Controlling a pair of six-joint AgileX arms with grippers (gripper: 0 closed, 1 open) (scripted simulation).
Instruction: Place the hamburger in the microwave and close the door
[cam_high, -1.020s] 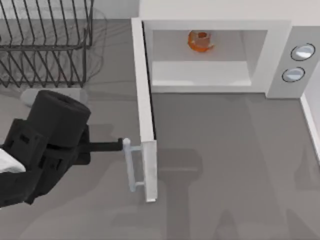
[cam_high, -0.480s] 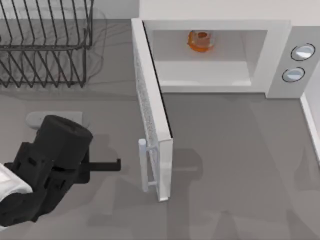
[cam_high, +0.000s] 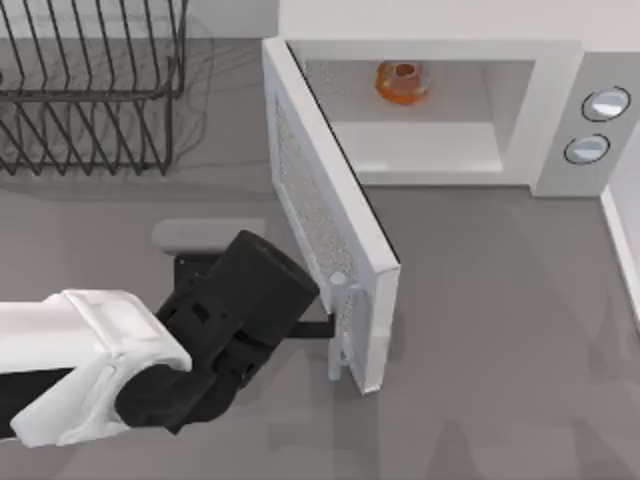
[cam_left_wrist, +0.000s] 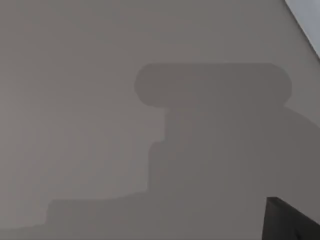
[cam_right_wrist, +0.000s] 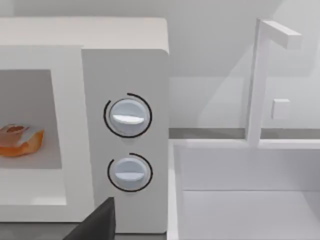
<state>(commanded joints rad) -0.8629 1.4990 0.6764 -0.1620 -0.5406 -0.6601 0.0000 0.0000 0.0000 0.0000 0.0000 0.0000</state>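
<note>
1. From above, you see the hamburger (cam_high: 402, 82) at twelve o'clock, already inside the microwave (cam_high: 560, 110). The door (cam_high: 330, 215) stands half swung. Your left gripper (cam_high: 335, 327) touches the handle (cam_high: 340, 330) at six o'clock to push; I cannot tell its finger state.
2. Your left wrist view shows bare table (cam_left_wrist: 75, 125) and shadow.
3. Your right wrist view faces the knobs (cam_right_wrist: 128, 116); the right gripper's finger state I cannot tell.

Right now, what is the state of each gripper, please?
Left gripper: against the door by its handle; open or shut cannot be told.
Right gripper: cannot be told.
</note>
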